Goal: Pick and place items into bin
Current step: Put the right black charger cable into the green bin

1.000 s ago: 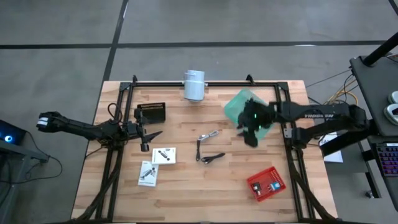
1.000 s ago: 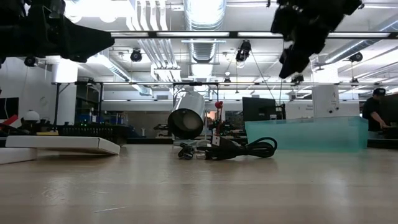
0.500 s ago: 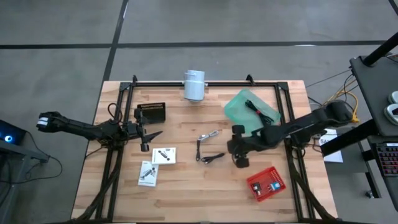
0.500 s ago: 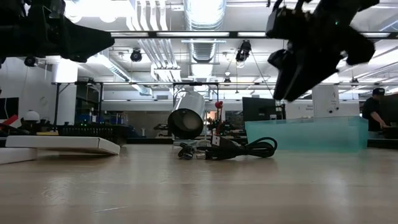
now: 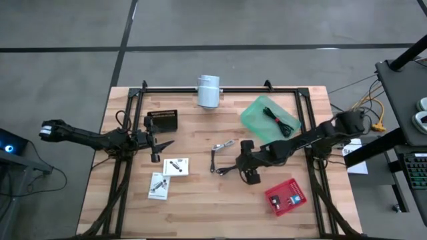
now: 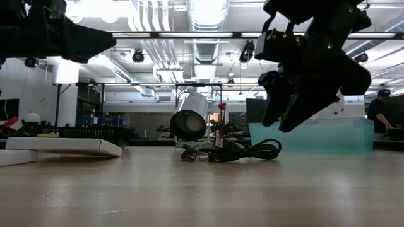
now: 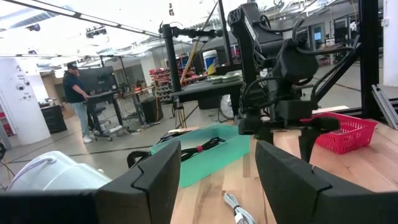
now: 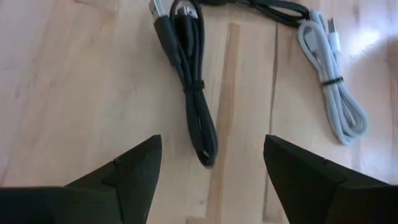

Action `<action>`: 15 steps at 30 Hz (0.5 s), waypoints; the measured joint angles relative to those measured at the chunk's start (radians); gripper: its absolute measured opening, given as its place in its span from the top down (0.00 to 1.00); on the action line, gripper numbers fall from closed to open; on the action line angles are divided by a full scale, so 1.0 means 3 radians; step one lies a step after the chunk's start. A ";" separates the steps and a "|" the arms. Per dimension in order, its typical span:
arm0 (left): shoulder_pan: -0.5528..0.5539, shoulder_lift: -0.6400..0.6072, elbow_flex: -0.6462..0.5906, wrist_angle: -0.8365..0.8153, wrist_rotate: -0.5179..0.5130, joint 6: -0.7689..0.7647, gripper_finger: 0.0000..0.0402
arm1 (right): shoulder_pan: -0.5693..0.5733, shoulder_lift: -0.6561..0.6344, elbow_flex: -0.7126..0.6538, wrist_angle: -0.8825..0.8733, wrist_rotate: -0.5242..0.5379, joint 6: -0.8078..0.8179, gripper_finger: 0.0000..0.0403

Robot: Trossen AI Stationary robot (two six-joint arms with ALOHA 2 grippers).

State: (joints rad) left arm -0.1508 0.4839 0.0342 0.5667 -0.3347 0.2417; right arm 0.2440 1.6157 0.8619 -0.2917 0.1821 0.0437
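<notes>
Cords are my business now: a black cord (image 8: 196, 93) lies on the surface (image 5: 200, 200) directly under my right claw (image 8: 211, 168), its long axis running away from my wide-spread fingers, with a grey cord (image 8: 336, 93) just beside it. My left claw (image 5: 160, 143) waits well apart, also spread. The bin (image 5: 257, 113) sits behind me, one cord already inside. Its far coil is in view.
</notes>
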 joint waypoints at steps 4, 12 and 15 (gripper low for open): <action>0.0000 0.0000 0.0000 0.0000 0.0001 0.0000 0.52 | 0.0000 0.0122 0.0000 0.0127 0.0003 -0.0011 0.35; 0.0000 0.0000 0.0000 0.0000 0.0001 0.0000 0.52 | -0.0001 0.0273 0.0000 0.0208 0.0005 -0.0063 0.42; 0.0000 0.0000 0.0000 0.0000 0.0001 0.0000 0.52 | 0.0000 0.0275 0.0000 0.0217 0.0006 -0.0071 0.45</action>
State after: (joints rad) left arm -0.1509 0.4839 0.0341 0.5667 -0.3345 0.2417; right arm 0.2440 1.6981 0.8619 -0.2264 0.1840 0.0223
